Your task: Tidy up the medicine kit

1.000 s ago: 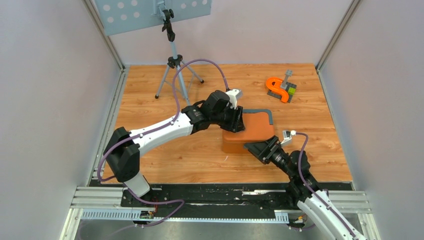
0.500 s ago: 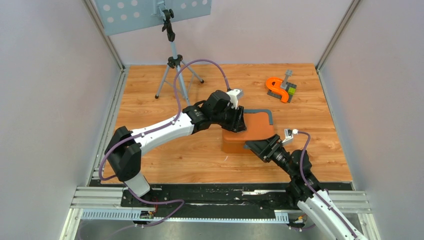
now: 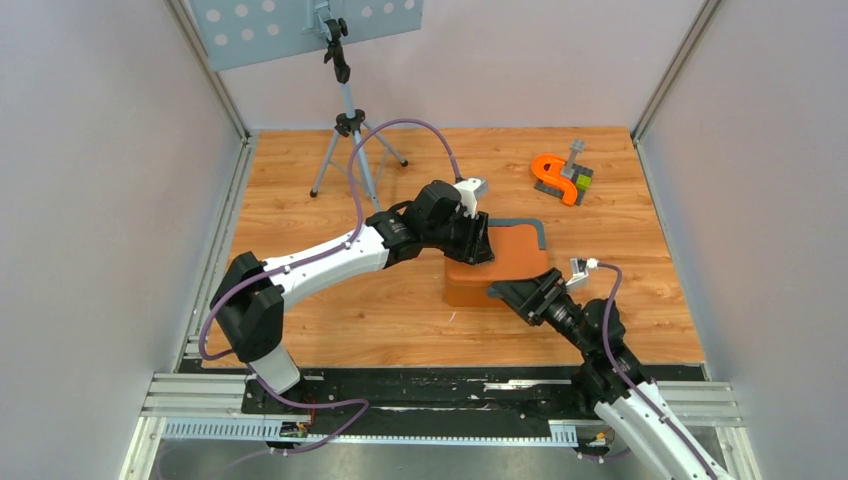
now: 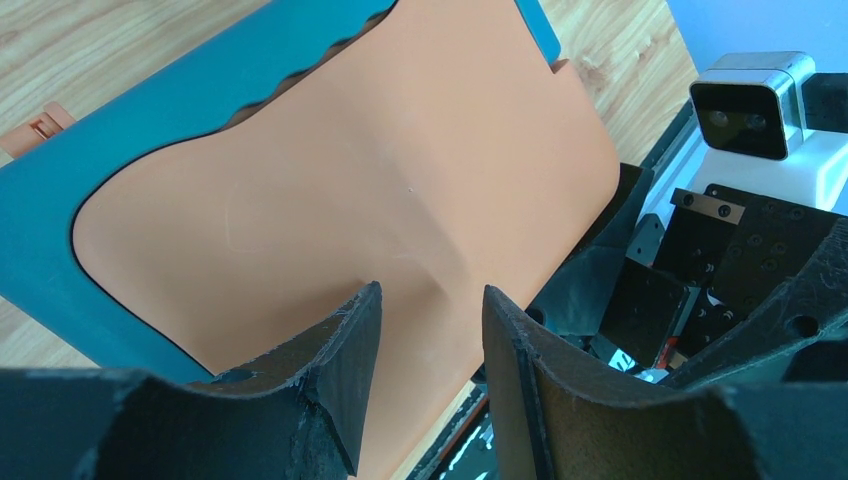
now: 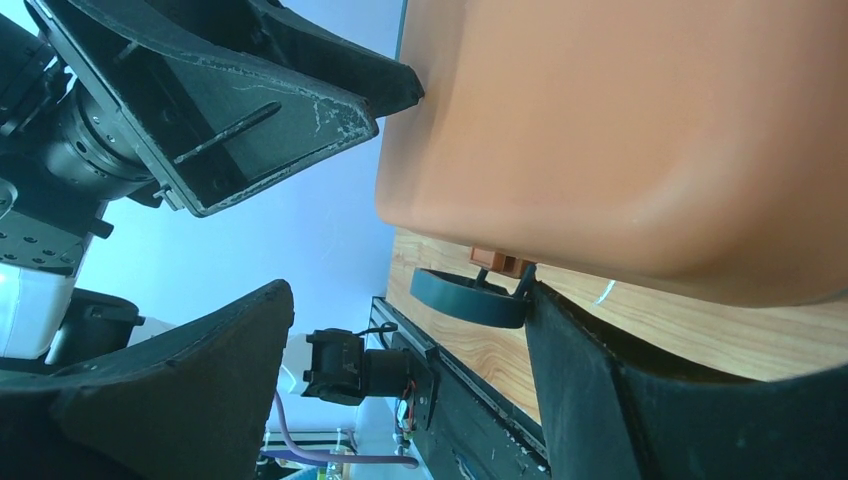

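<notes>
right tool (image 3: 515, 292) is still by the medicine kit (image 3: 512, 255), left tool (image 3: 476, 240) unmoved.

One each: medicine kit (image 3: 515, 250), tripod (image 3: 349, 128), orange piece (image 3: 553, 172)

A light wood-grain tabletop (image 3: 300, 190) fills the floor of the enclosure, shut in on three sides by plain pale grey walls: the left wall (image 3: 100, 200), the back wall (image 3: 530, 60) and the right wall (image 3: 770, 200). Slim metal posts (image 3: 215, 75) run up the two far corners. A grey tripod (image 3: 350, 130) stands at the far left of the tabletop, below a blue-grey perforated panel (image 3: 260, 25). Along the near edge lie a black strip (image 3: 450, 385) and aluminium rails (image 3: 200, 400). The light is even and soft.
</notes>
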Robot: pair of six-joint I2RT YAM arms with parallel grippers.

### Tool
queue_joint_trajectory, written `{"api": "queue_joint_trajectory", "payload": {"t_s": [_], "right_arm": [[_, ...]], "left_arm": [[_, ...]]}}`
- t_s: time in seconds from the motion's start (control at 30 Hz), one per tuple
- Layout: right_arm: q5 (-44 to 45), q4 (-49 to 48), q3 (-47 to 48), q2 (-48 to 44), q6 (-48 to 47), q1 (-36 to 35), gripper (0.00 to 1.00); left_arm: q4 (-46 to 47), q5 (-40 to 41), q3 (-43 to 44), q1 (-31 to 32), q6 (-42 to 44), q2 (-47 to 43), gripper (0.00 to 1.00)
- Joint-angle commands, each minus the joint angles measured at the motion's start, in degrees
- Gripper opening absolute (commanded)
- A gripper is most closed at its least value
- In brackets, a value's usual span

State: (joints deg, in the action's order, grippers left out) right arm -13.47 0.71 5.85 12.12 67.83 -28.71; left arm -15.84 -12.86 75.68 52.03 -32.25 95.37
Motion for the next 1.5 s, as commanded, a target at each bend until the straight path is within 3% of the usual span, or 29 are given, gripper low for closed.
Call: {"api": "queue_joint_trajectory", "payload": {"t_s": [0.0,0.27,0.67,1.3,1.47], "right_arm": [[0.28,-4.87,4.5,0.91,1.32,-0.47,0.82],[1.41,-3.48,7.02,2.94,1.06,-0.55,0.81],[1.65,7.65,10.4,-3.11,1.08,-0.56,0.79],[0.63,9.62,11.58,-2.52,0.25,-0.56,0.77],[-1.55,4.61,10.42,-0.89,0.53,-0.56,0.77]], "left_arm": [[-11.02,1.08,-3.82,0.36,0.27,4.34,0.52],[-10.82,1.16,-4.29,0.35,0.15,4.04,0.52],[-10.52,0.9,-4.14,0.35,0.33,4.09,0.52],[-10.3,0.85,-4.29,0.35,0.33,3.94,0.52],[-10.12,0.77,-4.63,0.33,0.21,3.86,0.52]]}}
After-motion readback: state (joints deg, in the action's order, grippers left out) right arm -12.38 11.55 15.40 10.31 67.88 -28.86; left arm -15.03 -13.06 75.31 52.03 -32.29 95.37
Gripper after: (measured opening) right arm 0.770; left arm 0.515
